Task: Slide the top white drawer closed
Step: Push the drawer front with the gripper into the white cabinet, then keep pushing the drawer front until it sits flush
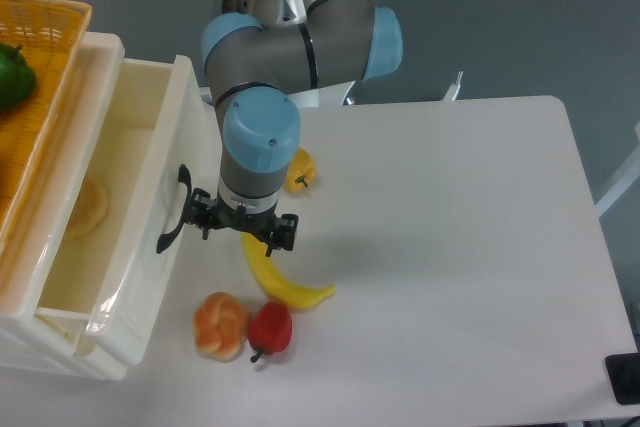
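- The arm's blue wrist cap hides most of the tool (243, 228); only its black side parts show, but it is spread.
- The top white drawer (120, 217) lies just left of the tool, partly pulled out, its front panel facing the tool and its long axis running alongside it.
- The tool's left edge sits against the drawer's curved black handle (172, 211).
- A banana (280, 279) lies on the white surface (450, 247) partly beneath the tool.
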`<state>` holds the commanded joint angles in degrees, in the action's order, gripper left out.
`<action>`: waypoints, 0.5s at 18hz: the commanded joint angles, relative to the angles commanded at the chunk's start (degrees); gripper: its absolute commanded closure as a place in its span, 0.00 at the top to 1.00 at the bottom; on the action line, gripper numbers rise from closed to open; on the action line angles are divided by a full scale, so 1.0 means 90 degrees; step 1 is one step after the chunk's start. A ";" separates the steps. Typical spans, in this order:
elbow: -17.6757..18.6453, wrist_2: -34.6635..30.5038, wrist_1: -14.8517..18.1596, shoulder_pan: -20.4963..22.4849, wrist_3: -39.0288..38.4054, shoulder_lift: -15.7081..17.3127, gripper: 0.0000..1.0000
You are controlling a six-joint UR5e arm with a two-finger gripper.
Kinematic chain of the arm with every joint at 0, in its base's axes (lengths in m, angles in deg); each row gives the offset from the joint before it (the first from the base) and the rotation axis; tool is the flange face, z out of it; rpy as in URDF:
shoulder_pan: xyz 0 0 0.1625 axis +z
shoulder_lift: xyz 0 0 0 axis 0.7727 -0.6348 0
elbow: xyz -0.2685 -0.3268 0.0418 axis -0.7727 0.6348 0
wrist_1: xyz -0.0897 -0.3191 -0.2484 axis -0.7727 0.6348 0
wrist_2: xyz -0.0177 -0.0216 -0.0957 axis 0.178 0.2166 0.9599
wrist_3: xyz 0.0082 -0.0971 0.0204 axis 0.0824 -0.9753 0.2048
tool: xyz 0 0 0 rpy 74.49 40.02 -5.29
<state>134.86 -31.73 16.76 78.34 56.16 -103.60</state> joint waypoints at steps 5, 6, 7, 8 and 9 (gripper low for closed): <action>0.0000 -0.0048 -0.0020 -0.0117 0.0000 -0.0010 1.00; 0.0000 -0.0087 -0.0020 -0.0166 0.0000 -0.0010 1.00; 0.0000 -0.0088 -0.0020 -0.0195 -0.0010 -0.0019 1.00; 0.0000 -0.0088 -0.0020 -0.0215 0.0000 -0.0020 1.00; 0.0000 -0.0088 -0.0020 -0.0215 0.0000 -0.0020 1.00</action>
<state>134.86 -32.52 16.58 76.41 56.16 -103.77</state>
